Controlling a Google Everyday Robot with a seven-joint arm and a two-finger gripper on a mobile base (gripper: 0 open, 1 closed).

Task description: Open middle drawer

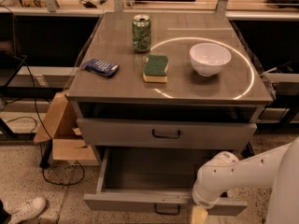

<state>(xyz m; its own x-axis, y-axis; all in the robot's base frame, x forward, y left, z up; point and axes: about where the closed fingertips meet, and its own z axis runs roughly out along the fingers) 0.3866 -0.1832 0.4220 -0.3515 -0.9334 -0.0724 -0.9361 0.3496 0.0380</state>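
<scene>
The middle drawer [140,202] is the grey drawer pulled out below the closed upper drawer [140,133]. Its inside looks empty, and its small dark loop handle [167,210] is at the centre of its front. My gripper [198,215] is at the bottom edge of the view, just right of that handle and in front of the drawer front. Only its yellowish tip shows, below my white arm [243,174], which comes in from the lower right.
On the cabinet top [117,90] are a green can [141,33], a green sponge [155,68], a white bowl [210,58] and a blue packet [100,67]. A cardboard box [58,134], cables [44,164] and a white shoe [25,210] are on the floor at left.
</scene>
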